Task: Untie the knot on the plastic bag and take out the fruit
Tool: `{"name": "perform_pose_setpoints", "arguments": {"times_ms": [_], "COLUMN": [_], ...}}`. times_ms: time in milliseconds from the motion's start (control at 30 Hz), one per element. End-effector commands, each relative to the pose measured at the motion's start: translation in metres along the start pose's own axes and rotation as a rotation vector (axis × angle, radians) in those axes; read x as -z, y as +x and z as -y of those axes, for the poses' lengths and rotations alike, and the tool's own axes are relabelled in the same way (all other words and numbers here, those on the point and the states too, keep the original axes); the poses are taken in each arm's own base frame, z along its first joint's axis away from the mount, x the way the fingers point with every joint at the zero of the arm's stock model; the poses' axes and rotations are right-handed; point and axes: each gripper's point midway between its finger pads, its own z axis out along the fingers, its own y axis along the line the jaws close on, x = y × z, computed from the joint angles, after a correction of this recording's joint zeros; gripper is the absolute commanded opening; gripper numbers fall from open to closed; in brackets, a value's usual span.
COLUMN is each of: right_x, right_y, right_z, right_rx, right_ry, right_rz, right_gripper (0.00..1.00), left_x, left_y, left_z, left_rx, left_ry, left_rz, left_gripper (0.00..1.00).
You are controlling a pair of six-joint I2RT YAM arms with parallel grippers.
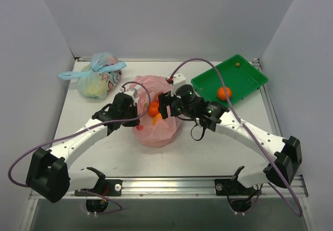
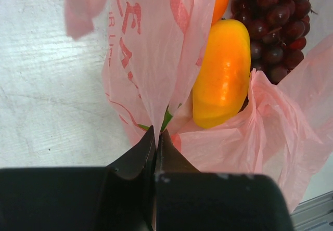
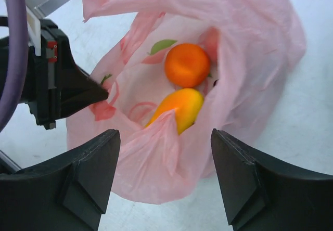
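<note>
Quick rundown from us: the thin translucent pink plastic bag [image 1: 156,129] sits crinkled mid-way across the white table [image 1: 182,158], between the two arms, with its mouth gaping open.

The left gripper [image 2: 156,137] is clamped tight on a fold of the bag's rim. In its wrist view we see the black jaws pressed together with pink film squeezed between them, and that side of the rim is lifted.

The right gripper [image 3: 164,137] is spread wide and holds nothing. It hovers just over the open mouth, one finger on either side. As far as we can tell it isn't touching any fruit.

Inside the bag we spot a round orange [image 3: 187,64], a yellow-orange mango [image 3: 179,108] just beside it, and a dark purple grape bunch [image 2: 270,23] tucked behind the mango.

Off to the right, a green plastic tray [image 1: 205,81] already has a second orange [image 1: 223,93] in it. Back left, well apart from all this, sits a second bag with a light-blue tie [image 1: 99,80].
</note>
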Motion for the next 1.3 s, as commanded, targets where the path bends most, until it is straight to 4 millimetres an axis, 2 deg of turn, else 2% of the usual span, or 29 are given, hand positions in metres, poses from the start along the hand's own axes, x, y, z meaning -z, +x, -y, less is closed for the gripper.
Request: {"name": "perform_pose_setpoints", "arguments": {"times_ms": [0,33,100,133,167,233,267,300,367,400,467,500,667,767,867,933,967,1000,1033,1100,1200,1267], "right_x": [-0.018,-0.024,-0.036,-0.041,-0.047,-0.049,-0.049,-0.047,-0.042,-0.039,-0.034,-0.030,-0.023,-0.021,-0.014,-0.007,-0.003,-0.001,0.003,0.007,0.008,0.001], "right_y": [0.024,0.028,0.058,0.065,0.085,0.106,0.126,0.136,0.154,0.170,0.185,0.200,0.227,0.223,0.211,0.202,0.188,0.180,0.176,0.153,0.125,0.119], "right_z": [-0.017,-0.021,-0.023,-0.025,-0.024,-0.026,-0.025,-0.025,-0.024,-0.019,-0.014,-0.008,0.009,0.009,0.007,0.005,-0.002,-0.004,-0.004,-0.013,-0.020,-0.017], "right_rx": [0.047,0.035,0.022,0.012,0.012,-0.001,0.005,0.000,-0.019,-0.019,-0.041,-0.045,-0.101,-0.101,-0.055,-0.015,-0.009,0.000,0.014,0.013,0.004,0.016], "right_ry": [-0.006,-0.009,-0.013,-0.021,-0.019,-0.029,-0.023,-0.028,-0.026,-0.017,0.003,0.018,0.089,0.097,0.103,0.102,0.084,0.083,0.084,0.063,0.047,0.078], "right_rz": [-0.075,-0.082,-0.144,-0.151,-0.197,-0.251,-0.293,-0.318,-0.356,-0.388,-0.418,-0.451,-0.511,-0.515,-0.509,-0.497,-0.460,-0.443,-0.439,-0.390,-0.324,-0.308], "right_gripper": [0.71,0.70,0.67,0.65,0.64,0.61,0.60,0.56,0.50,0.43,0.37,0.31,0.19,0.18,0.23,0.35,0.41,0.51,0.55,0.63,0.68,0.70], "left_x": [0.008,0.007,0.010,0.008,0.009,0.011,0.011,0.013,0.013,0.014,0.013,0.013,0.006,0.001,-0.002,-0.004,-0.004,-0.004,-0.004,-0.005,-0.006,-0.007], "left_y": [-0.001,0.007,0.012,0.020,0.022,0.023,0.028,0.025,0.032,0.029,0.038,0.035,0.053,0.064,0.071,0.076,0.077,0.077,0.079,0.080,0.082,0.084], "left_z": [0.009,0.011,0.013,0.011,0.011,0.015,0.012,0.012,0.010,0.010,0.011,0.016,0.026,0.034,0.038,0.039,0.039,0.040,0.041,0.042,0.043,0.043], "left_rx": [0.031,0.037,0.043,0.044,0.049,0.067,0.073,0.094,0.097,0.113,0.116,0.134,0.166,0.196,0.193,0.183,0.181,0.180,0.174,0.164,0.153,0.151], "left_ry": [0.027,0.027,0.026,0.018,0.017,0.024,0.015,0.011,0.005,0.002,0.008,0.029,0.083,0.127,0.135,0.130,0.128,0.126,0.130,0.122,0.117,0.115], "left_rz": [0.043,0.034,0.051,0.042,0.050,0.081,0.082,0.111,0.117,0.144,0.144,0.164,0.145,0.141,0.132,0.121,0.120,0.120,0.119,0.119,0.118,0.114], "left_gripper": [0.01,0.01,0.01,0.01,0.01,0.02,0.01,0.02,0.02,0.02,0.02,0.02,0.05,0.06,0.06,0.06,0.06,0.06,0.06,0.07,0.07,0.07]}}
